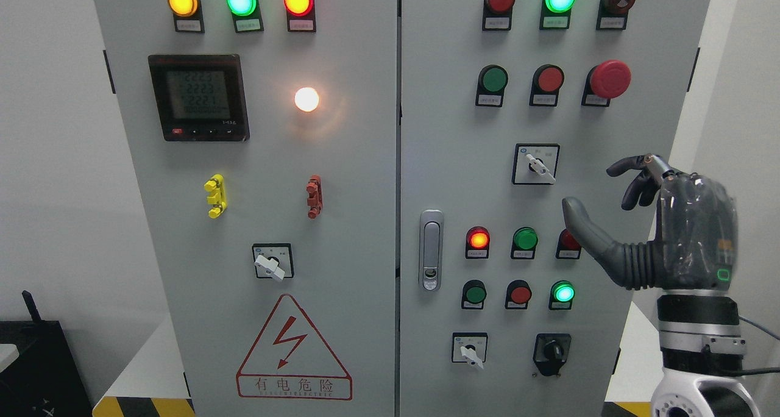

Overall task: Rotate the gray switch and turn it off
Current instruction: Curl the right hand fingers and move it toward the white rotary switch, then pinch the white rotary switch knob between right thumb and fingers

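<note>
Sitting in its square white plate on the right-hand cabinet door (548, 222), the gray rotary switch (537, 165) has its pale lever pointing down and to the right, a slant that I judge to be its on position, since the task asks for it to be turned off. Using that switch as the landmark: straight above it are a green push button (492, 79), a red one (549, 78) and, a little to the right, a red mushroom stop button (610, 78). Below it a lit red lamp (478, 239) and a green button (524, 239) sit in a row, and lower left of it is the door's metal latch (431, 249).

Right of the switch and slightly below, the right hand (646, 222) stands upright on its wrist, palm side toward the panel. Its fingers (634, 179) are loosely curled and parted from the thumb (585, 228), which reaches out left below the switch. It grips nothing and appears clear of the lever, held ready, probably, to close around it. A third lamp in the row is partly hidden behind the thumb.
</note>
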